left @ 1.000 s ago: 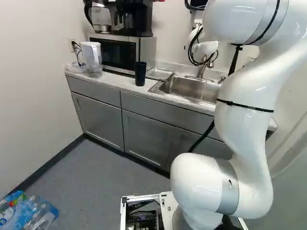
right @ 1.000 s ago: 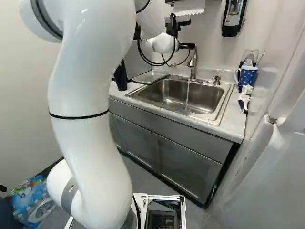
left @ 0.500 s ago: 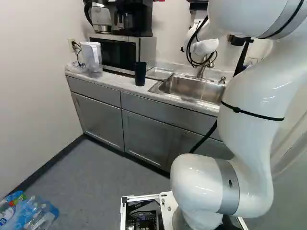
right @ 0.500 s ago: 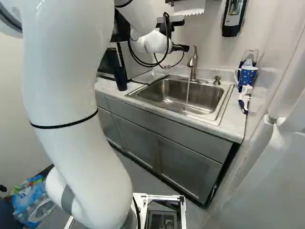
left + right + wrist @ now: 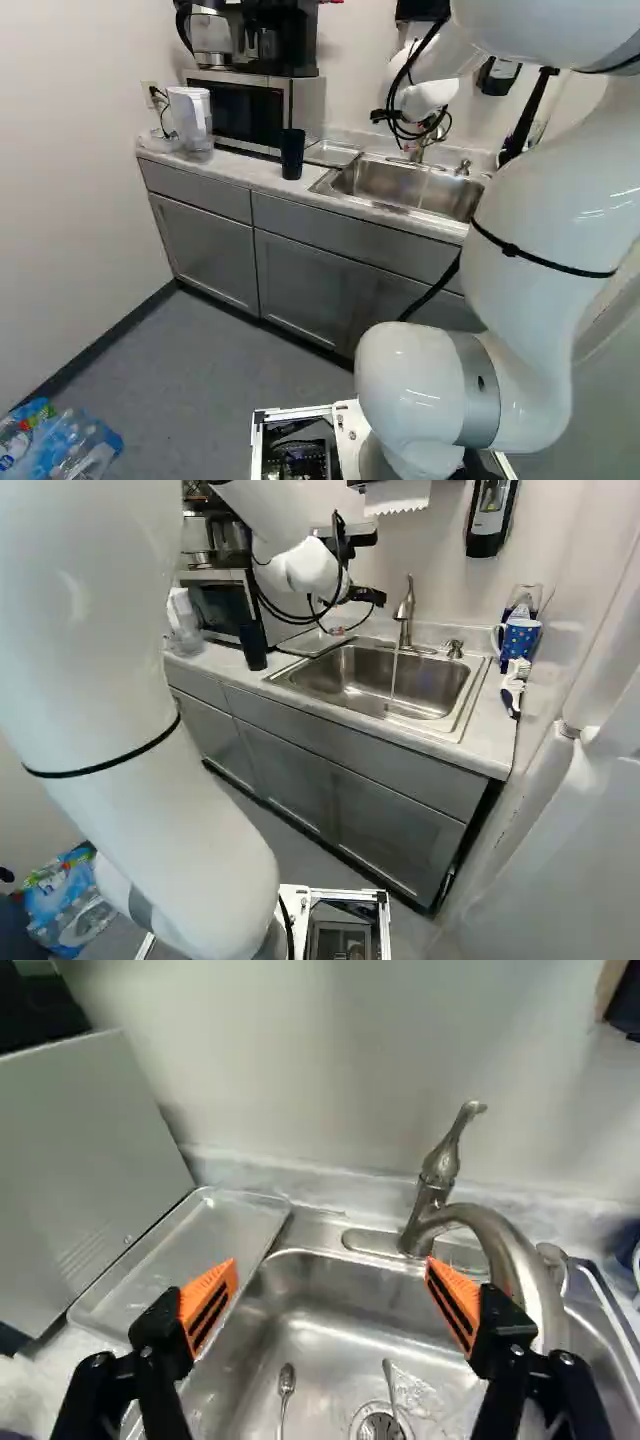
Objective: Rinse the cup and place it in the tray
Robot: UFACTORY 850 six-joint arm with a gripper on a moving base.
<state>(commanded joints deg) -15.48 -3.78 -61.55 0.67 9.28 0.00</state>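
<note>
Right now my gripper is open above the left side of the sink, its orange-padded fingers wide apart and nothing held between them. The dark cup stands upright on the counter, left of the sink and near the front right corner of the microwave. The metal tray lies flat just right of the microwave, at the far left of the sink, so the cup is outside it, on its near left side.

Ahead of me and to the right, the faucet arches over the basin, and a thin stream of water runs down from it. Beneath my fingers in the wrist view, a spoon lies in the basin; a second slim utensil reaches to the drain. Right of the sink I see a blue mug with light dots, and a white and dark brush lies nearer than it. A white pitcher stands toward the counter's left end.
</note>
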